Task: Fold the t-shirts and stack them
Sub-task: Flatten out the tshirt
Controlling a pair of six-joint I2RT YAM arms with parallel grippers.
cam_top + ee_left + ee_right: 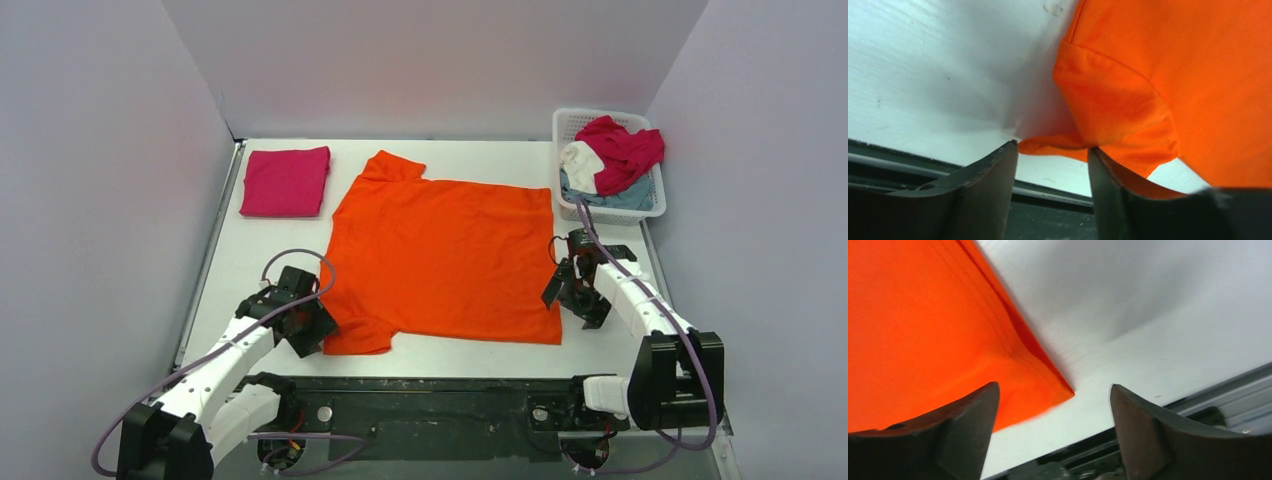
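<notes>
Orange t-shirt (450, 255) is lying spread flat mid-counter (450, 160). Its long axis is running left-right: collar and sleeves are pointing toward the left side, and the hem is facing right toward the basket.

Left hand (305, 328) is sitting at the near-left sleeve (1108, 100). Its jaws are standing apart. The sleeve edge is reaching just into the gap at the tips, and I'm not seeing it pinched.

Right hand (575, 300) is sitting at the near-right hem corner (1038, 390). It's open wide and gripping nothing. The corner is lying just ahead of the gap, nearer the right-side finger in the wrist view.

So each arm is covering its own end of the near long edge, and neither needs to reach across. I'm reading the coming move as a lengthwise fold: pinch both near corners and carry them away from me, over to the far edge. The cloth is lying ahead of each hand, so both need to push slightly forward and down before clamping. The risk is grabbing one layer only at the sleeve, where the fabric is bunching.

Folded magenta t-shirt (286, 181) is sitting far-left, well apart from the orange one. I'm taking that as the stack spot.

The white basket (575, 122) at far right is holding a crimson shirt (625, 148) on top, with a white one (580, 165) and a grey-blue one (620, 198) under it, all unfolded.
</notes>
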